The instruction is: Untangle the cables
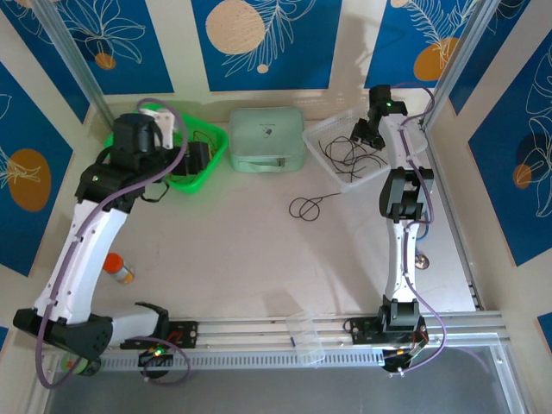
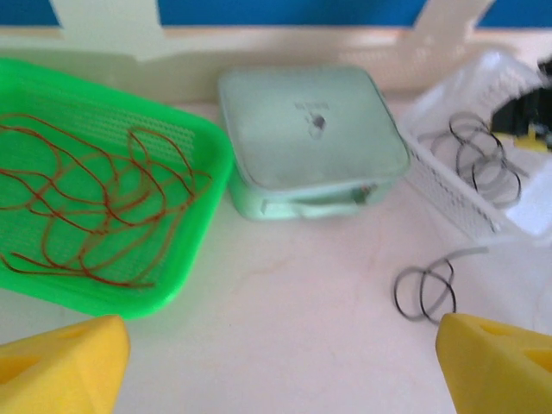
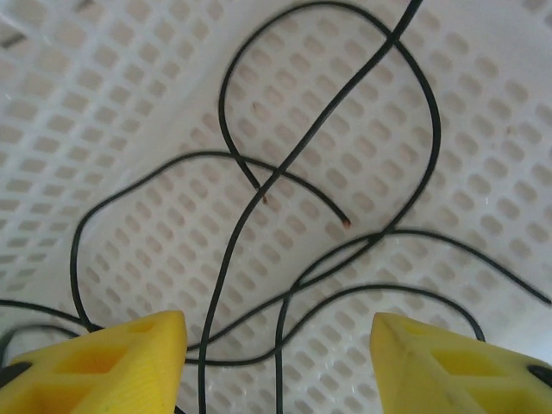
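Gaping right jaws over black cables (image 3: 274,175)

On the left wrist camera, the green tray (image 2: 172,289) and its red wires (image 2: 86,207) run off the left edge; the white basket (image 2: 444,198) is blurred and cut off at the right. Overhead, your left arm (image 1: 86,233) covers part of that tray; its red strands are too fine to trace. On the right wrist camera, the black wires (image 3: 274,172) leave the picture on every side.
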### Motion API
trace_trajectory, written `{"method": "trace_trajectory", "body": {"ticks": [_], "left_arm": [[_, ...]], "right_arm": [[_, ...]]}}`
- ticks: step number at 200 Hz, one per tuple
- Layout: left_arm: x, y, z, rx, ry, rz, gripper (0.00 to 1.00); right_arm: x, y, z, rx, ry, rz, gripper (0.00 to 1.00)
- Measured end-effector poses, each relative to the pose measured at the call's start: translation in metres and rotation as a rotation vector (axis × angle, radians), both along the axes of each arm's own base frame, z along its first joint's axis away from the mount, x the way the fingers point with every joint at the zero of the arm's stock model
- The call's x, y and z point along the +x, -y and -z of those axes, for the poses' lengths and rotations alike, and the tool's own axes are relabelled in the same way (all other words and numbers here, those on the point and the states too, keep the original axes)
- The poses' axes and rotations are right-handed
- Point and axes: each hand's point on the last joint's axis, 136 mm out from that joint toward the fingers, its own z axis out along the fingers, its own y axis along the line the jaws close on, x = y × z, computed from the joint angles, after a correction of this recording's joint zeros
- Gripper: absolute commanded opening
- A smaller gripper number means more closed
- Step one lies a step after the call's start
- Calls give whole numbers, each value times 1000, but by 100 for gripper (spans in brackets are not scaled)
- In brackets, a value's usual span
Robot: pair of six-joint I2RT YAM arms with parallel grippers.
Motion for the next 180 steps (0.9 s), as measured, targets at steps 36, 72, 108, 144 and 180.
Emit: {"method": "trace_trajectory", "body": {"ticks": [36, 72, 108, 144, 180], "left_arm": [[-6, 46, 32, 68, -110, 108, 87], [-7, 101, 83, 141, -240, 209, 85], [-10, 133, 122, 195, -323, 250, 86], [-2, 130, 105, 171, -250, 197, 87], [-2, 116, 84, 153, -178, 144, 88]], "right_arm": [[-16, -1, -22, 18, -12, -2, 72], [-45, -6, -92, 14, 79, -20, 77], [-111, -27, -153, 12, 182, -66, 77], [-186, -93, -131, 35, 149, -222, 78], [-249, -163, -60, 58, -5, -368, 76]]}}
